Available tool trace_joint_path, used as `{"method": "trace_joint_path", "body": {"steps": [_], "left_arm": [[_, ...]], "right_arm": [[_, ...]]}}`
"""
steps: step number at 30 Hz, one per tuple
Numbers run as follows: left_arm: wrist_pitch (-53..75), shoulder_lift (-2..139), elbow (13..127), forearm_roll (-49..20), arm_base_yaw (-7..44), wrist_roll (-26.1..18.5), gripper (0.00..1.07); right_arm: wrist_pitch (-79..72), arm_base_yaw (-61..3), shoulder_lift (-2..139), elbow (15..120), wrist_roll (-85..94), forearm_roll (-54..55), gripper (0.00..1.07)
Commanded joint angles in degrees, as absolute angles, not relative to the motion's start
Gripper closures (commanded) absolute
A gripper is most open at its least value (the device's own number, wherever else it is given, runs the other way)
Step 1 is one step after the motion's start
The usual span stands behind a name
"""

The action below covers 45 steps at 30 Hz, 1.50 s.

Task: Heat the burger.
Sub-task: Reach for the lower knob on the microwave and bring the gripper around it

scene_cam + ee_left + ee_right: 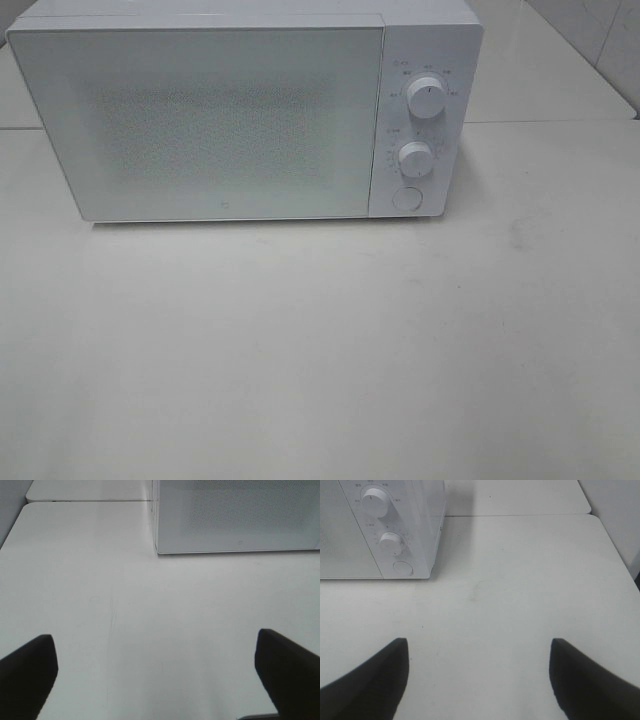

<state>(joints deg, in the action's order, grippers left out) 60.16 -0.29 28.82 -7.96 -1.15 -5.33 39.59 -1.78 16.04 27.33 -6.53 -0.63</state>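
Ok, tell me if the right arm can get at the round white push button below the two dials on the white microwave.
Probably yes. The round white push button lies ahead of the open right claw, with only white tabletop between them and nothing standing in the way.

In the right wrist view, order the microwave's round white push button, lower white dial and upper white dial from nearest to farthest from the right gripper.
From the right gripper:
1. Round white push button, lowest on the white control panel.
2. Lower white dial, mid-panel.
3. Upper white dial, highest on the panel.
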Motion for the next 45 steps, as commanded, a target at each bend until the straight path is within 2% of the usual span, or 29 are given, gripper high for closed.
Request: {"method": "trace_joint_path", "body": {"steps": [1, 28, 41, 45], "left_arm": [[59.42, -1.66, 28.59, -8.54, -1.26, -4.98, 0.07], [59.42, -1.66, 28.59, -8.54, -1.26, -4.98, 0.07], [59.42, -1.66, 28.59, -8.54, -1.26, -4.98, 0.07], [59.42, -1.66, 28.59, -8.54, -1.26, -4.98, 0.07]], "right_arm": [[31.74, -1.60, 18.85, 25.15, -6.65, 0.63, 0.32], [0.00, -1.60, 44.52, 22.00, -6.65, 0.57, 0.32], [-28.65, -1.60, 57.07, 14.32, -4.35, 0.63, 0.32], [-36.73, -2.81, 63.14, 12.78, 0.00, 3.78, 0.32]]}}
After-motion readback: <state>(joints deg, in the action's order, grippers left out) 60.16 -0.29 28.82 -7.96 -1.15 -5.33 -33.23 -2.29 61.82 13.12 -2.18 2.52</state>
